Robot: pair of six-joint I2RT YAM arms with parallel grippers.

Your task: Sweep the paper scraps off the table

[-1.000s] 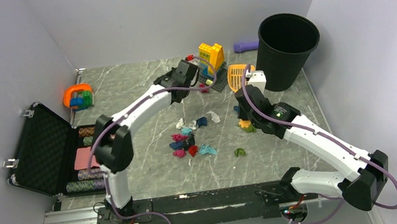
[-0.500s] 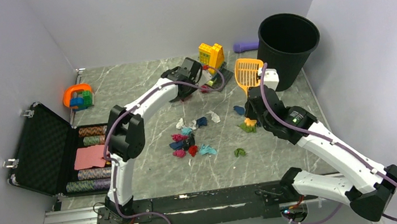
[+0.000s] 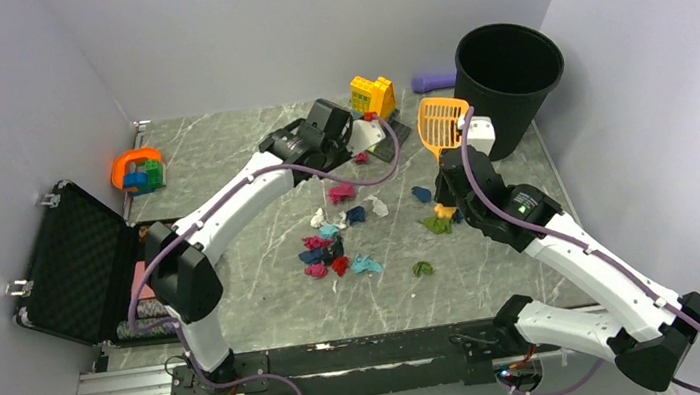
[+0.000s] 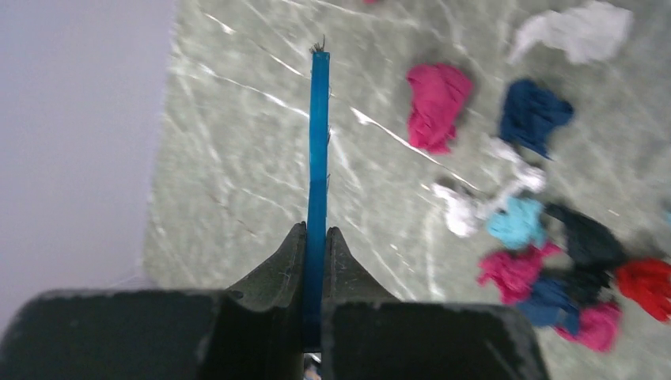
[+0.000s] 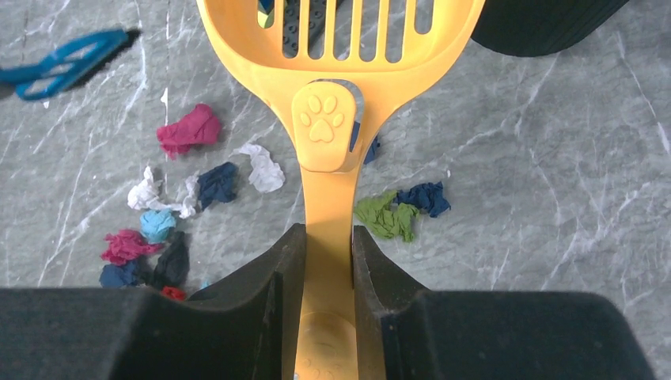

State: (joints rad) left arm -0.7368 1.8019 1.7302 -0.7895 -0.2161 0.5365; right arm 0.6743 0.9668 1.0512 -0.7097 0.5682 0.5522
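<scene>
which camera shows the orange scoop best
The right wrist view: the scoop fills it, slots and paw print clear, handle clamped in the right gripper. The top external view shows it whole but small. The left wrist view misses it.

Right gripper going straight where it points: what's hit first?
The scoop in the right gripper leads; its line seems to pass left of the black bin, likely reaching the purple object at the back first.
</scene>
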